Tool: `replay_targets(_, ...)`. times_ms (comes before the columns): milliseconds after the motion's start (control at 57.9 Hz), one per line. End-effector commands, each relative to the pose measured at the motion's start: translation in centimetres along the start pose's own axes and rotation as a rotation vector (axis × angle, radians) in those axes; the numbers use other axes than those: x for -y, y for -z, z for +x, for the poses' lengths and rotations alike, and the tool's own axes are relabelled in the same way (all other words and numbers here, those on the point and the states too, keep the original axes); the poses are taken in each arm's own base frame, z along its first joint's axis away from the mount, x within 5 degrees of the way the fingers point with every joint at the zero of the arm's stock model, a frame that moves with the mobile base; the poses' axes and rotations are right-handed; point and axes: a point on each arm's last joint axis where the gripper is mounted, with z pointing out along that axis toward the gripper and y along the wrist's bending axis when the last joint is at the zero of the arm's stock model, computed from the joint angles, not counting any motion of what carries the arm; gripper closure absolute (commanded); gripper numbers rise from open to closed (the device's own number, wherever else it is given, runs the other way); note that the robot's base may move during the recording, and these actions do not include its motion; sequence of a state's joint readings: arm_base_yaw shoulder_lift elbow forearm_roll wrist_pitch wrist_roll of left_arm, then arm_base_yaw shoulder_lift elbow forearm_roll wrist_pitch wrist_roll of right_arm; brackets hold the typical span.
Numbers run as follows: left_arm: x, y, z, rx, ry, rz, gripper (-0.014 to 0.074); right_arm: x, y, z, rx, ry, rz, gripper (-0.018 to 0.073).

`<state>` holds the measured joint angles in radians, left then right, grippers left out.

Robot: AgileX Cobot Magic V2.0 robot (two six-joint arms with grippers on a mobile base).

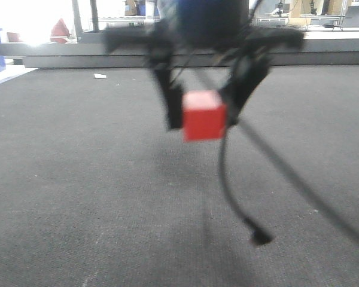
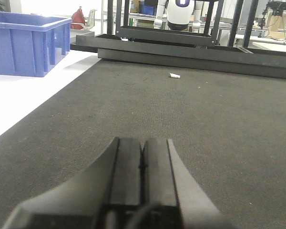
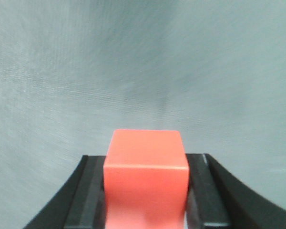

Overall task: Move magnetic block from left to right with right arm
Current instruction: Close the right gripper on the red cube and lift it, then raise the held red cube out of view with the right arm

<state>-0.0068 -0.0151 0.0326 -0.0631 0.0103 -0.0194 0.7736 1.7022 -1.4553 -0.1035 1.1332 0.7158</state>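
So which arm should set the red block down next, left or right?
The right one. The right claw is shut on the red block, holding it up off the dark mat. The left claw is shut and empty, with no block near it.

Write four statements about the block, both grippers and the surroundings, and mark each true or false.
1. The right gripper holds the magnetic block off the mat. True.
2. The left gripper is open. False: the left gripper has its fingers pressed together, with nothing between them.
3. A cable dangles below the right gripper. True.
4. The blue crate stands on the dark mat. False: the blue crate stands on the white floor beside it.
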Motion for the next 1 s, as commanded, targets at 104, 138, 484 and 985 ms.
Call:
replay_targets(104, 0.0, 0.1, -0.6, 0.091, 0.011, 0.009, 0.0713, 6.0, 4.2, 0.5, 0.141, 0.031, -0.003, 0.0306)
replay_targets(138, 0.0, 0.1, -0.6, 0.091, 0.011, 0.009, 0.0713, 7.2, 4.3, 0.8, 0.152, 0.043, 0.003, 0.0306)
replay_targets(484, 0.0, 0.1, -0.6, 0.091, 0.011, 0.009, 0.0713, 17.1, 5.7, 4.1, 0.376, 0.075, -0.008, 0.0306)
replay_targets(985, 0.0, 0.1, -0.6, 0.091, 0.011, 0.009, 0.0713, 21.7, 7.9, 10.2, 1.054, -0.038, 0.074, 0.0306)
